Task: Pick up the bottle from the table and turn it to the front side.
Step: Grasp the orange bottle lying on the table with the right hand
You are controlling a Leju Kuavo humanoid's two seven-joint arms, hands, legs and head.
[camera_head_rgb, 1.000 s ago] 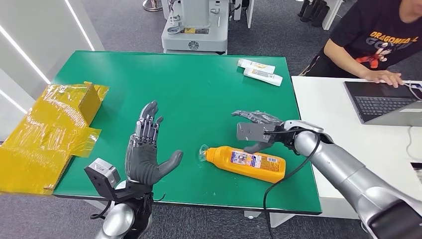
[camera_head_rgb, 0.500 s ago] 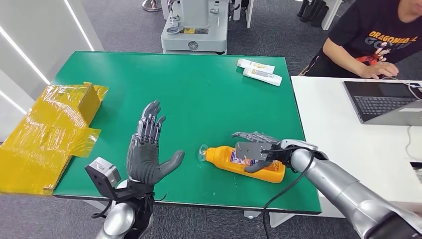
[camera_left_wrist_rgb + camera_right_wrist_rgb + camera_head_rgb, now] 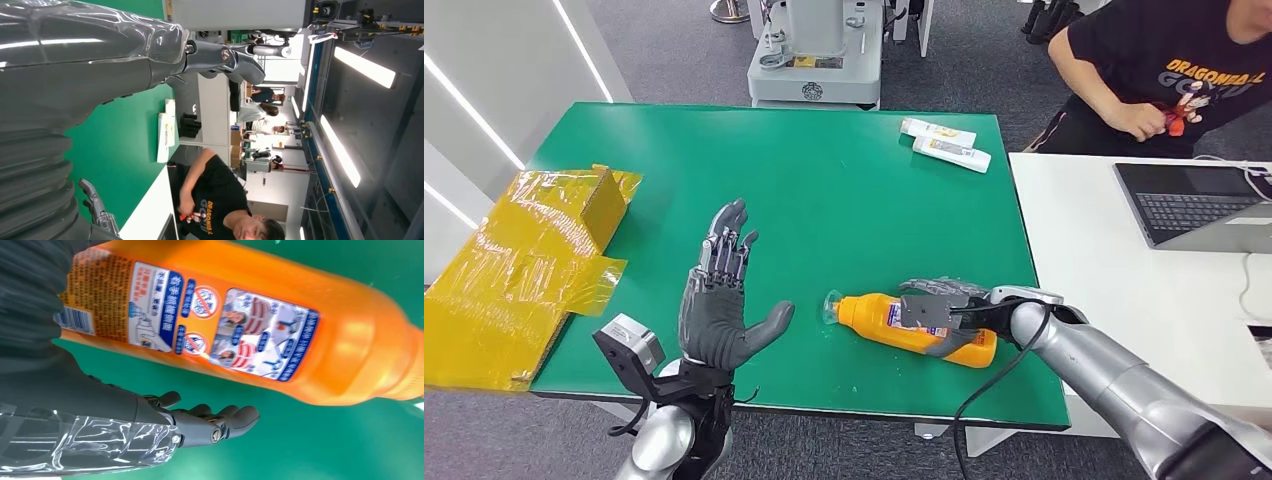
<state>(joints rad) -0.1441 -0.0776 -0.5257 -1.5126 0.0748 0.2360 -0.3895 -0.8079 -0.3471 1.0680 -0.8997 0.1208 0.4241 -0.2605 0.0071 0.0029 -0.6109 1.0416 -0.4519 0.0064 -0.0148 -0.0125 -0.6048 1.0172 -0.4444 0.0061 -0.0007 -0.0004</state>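
Observation:
An orange bottle [image 3: 872, 314] with a clear cap lies on its side near the front of the green table [image 3: 824, 190], cap pointing left. Its printed label [image 3: 240, 325] with blue and white panels faces up. My right hand [image 3: 940, 311] is low over the bottle's middle. In the right wrist view its dark fingers [image 3: 215, 425] stretch out along one side of the bottle, a strip of green showing between them and it, and the thumb lies on the other side. My left hand [image 3: 719, 300] stands upright and open at the front left, holding nothing.
Two white tubes [image 3: 944, 143] lie at the table's far right. A box wrapped in yellow film [image 3: 524, 260] hangs over the left edge. On the right stands a white desk with a laptop [image 3: 1194, 205], and a person [image 3: 1164, 70] sits behind it. A grey machine base [image 3: 816, 60] stands beyond the table.
My right hand has come down and toward the front edge until it straddles the bottle. The person's hand has lifted off the laptop. My left hand has not moved.

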